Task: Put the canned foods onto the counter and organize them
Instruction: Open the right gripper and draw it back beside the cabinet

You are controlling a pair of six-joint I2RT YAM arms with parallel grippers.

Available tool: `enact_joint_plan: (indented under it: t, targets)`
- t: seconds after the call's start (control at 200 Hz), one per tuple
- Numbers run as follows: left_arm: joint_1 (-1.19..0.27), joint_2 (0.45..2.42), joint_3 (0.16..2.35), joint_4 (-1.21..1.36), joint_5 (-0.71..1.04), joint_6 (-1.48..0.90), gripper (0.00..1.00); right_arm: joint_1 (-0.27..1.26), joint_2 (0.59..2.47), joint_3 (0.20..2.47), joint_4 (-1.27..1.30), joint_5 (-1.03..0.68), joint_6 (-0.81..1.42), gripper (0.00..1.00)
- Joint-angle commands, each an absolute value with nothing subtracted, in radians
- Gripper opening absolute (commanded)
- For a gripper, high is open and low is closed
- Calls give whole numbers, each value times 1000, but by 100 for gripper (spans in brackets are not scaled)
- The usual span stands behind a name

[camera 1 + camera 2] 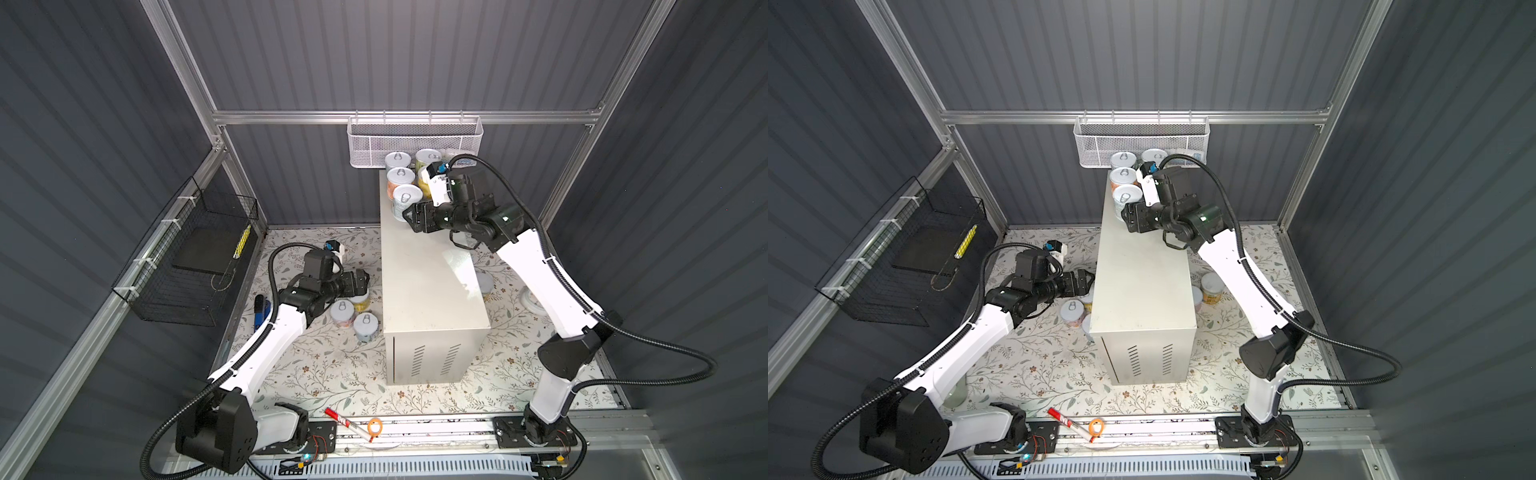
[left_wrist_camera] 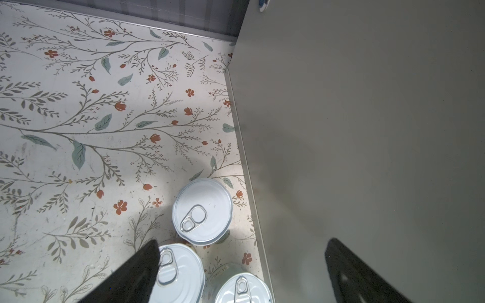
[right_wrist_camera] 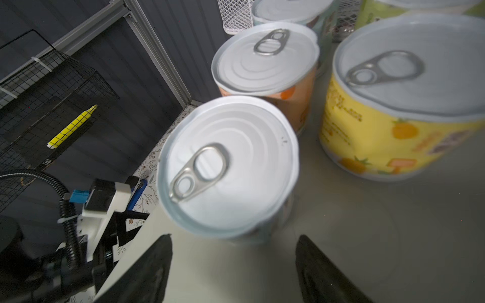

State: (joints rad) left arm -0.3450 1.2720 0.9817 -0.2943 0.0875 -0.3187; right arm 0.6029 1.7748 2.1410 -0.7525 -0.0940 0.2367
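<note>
The counter (image 1: 428, 270) (image 1: 1142, 270) is a cream box standing on the floral surface. Several canned foods stand at its far end, among them a pale blue one (image 3: 228, 173) (image 1: 407, 199), an orange one (image 3: 265, 63) and a yellow one (image 3: 393, 105). My right gripper (image 3: 233, 237) (image 1: 409, 218) is open at the front of the pale blue can. Left of the counter, three cans (image 2: 202, 211) (image 2: 178, 272) (image 2: 244, 288) stand on the floral surface. My left gripper (image 2: 243, 240) (image 1: 361, 282) hangs open above them, empty. Two more cans (image 1: 1212, 286) stand right of the counter.
A white mesh basket (image 1: 413, 141) hangs on the back wall right behind the cans. A black wire basket (image 1: 187, 266) hangs on the left wall. A red marker (image 1: 349, 424) and an orange ring (image 1: 375, 426) lie on the front rail. A white disc (image 1: 530, 299) lies at the right.
</note>
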Motion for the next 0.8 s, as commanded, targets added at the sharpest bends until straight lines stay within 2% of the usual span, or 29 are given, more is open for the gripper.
enact_joint_plan:
  t: [0.0, 0.24, 0.385, 0.535, 0.645, 0.795]
  targets:
    - [-339, 1260, 955, -273, 57, -327, 99, 606, 1620, 2073, -765, -108, 266, 76]
    - [-339, 1314, 946, -262, 98, -352, 99, 574, 1303, 1776, -765, 64, 250, 78]
    - [-344, 1351, 965, -282, 132, -354, 98, 455, 1143, 1557, -715, 30, 307, 77]
    - [-368, 1315, 953, -311, 88, -343, 98, 396, 1055, 1396, -681, 0, 346, 77]
    - [-393, 1256, 940, -365, 38, -342, 98, 389, 1007, 1293, -667, 61, 381, 78]
    - [-423, 1176, 910, -450, -42, -345, 98, 350, 934, 1147, -655, 120, 431, 84]
